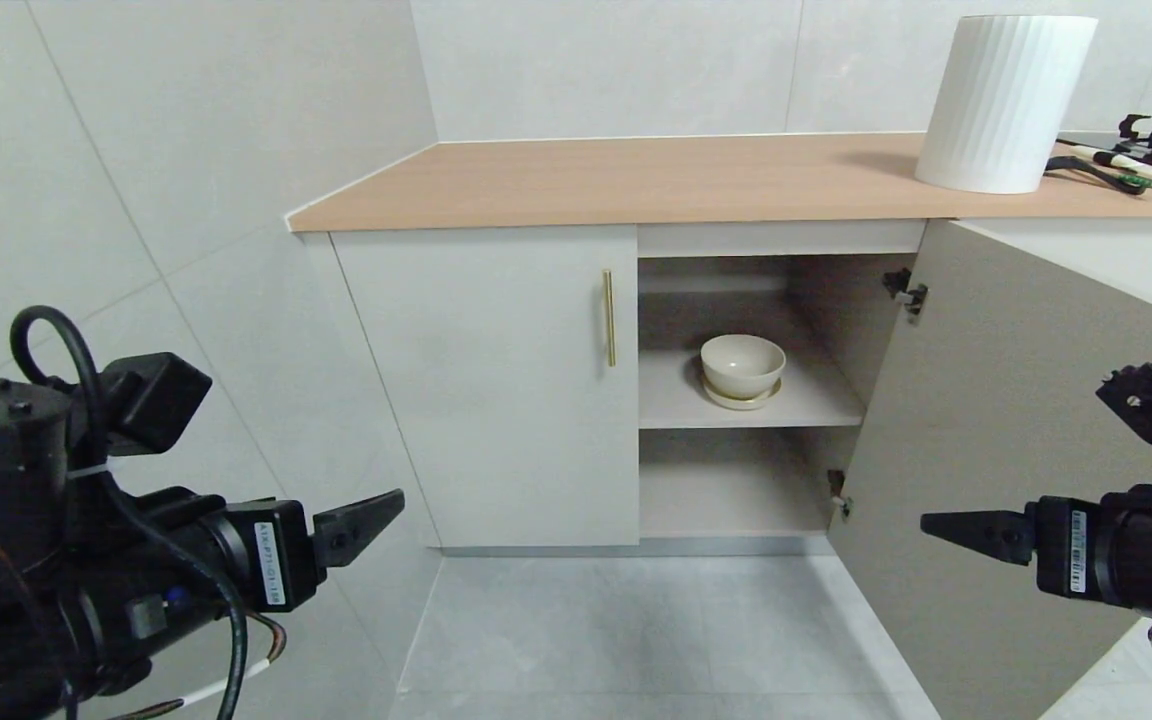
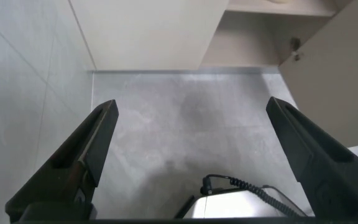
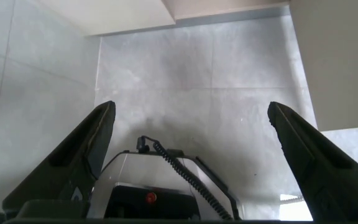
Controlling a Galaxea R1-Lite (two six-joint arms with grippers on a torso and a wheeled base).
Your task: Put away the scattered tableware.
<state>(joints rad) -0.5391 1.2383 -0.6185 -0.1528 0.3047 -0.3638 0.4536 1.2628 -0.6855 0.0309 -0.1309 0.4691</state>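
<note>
A cream bowl [image 1: 742, 365] sits on a small plate [image 1: 741, 398] on the middle shelf [image 1: 806, 405] of the cabinet, whose right door [image 1: 976, 420] stands swung open. My left gripper [image 1: 376, 512] hangs low at the left, well short of the cabinet, over the floor. Its fingers are spread wide with nothing between them in the left wrist view [image 2: 191, 112]. My right gripper [image 1: 946, 527] hovers low at the right, in front of the open door. It is open and empty in the right wrist view [image 3: 191, 112].
The cabinet's left door [image 1: 496, 390] is closed, with a gold handle [image 1: 609, 318]. On the wooden countertop [image 1: 636, 180] stand a tall white ribbed container [image 1: 1006, 100] and some utensils [image 1: 1136, 165] at the far right. The lower shelf [image 1: 726, 500] is bare. Grey floor tiles [image 1: 636, 640] lie below.
</note>
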